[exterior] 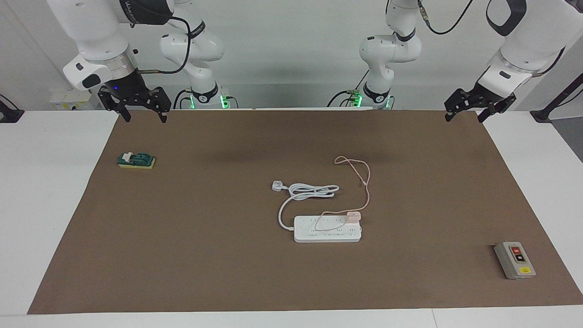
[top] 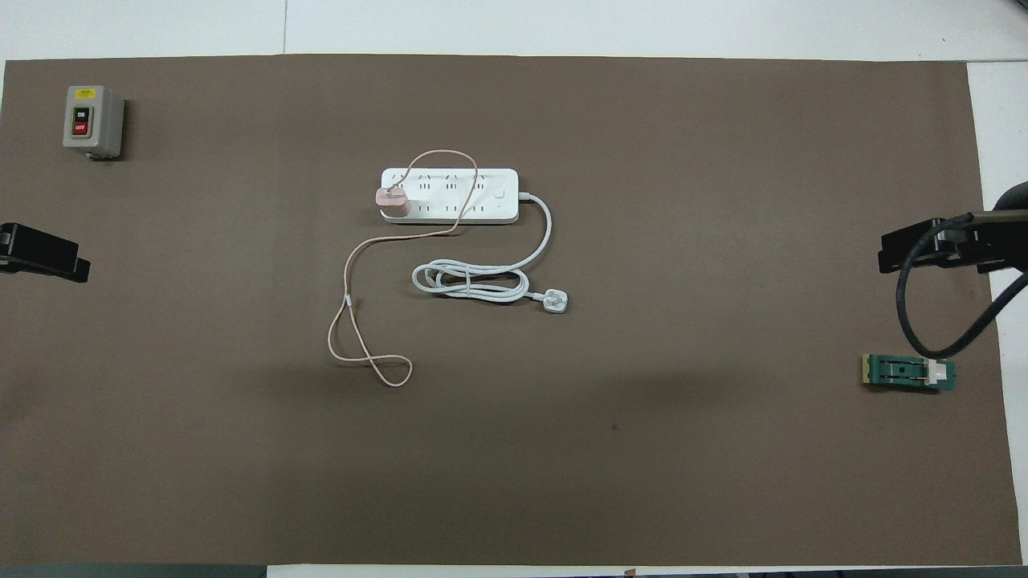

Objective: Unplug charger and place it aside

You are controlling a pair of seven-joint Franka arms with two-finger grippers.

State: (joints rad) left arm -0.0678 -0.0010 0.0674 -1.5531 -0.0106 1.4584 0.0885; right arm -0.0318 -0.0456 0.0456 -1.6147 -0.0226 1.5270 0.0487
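The charger (exterior: 354,216), a small pale-pink cube, is plugged into the white power strip (exterior: 328,230) in the middle of the brown mat, at the strip's end toward the left arm. It also shows in the overhead view (top: 393,201). Its thin pink cable (exterior: 367,182) crosses the strip and loops toward the robots. My left gripper (exterior: 464,117) hangs open and empty near the mat's edge at the left arm's end. My right gripper (exterior: 143,117) hangs open and empty near the mat's edge at the right arm's end. Both are well away from the charger.
The strip's thick white cord (exterior: 312,191) lies coiled with its white plug (exterior: 277,185) just nearer to the robots than the strip. A grey switch box (exterior: 514,260) sits toward the left arm's end. A green switch block (exterior: 136,160) sits near the right gripper.
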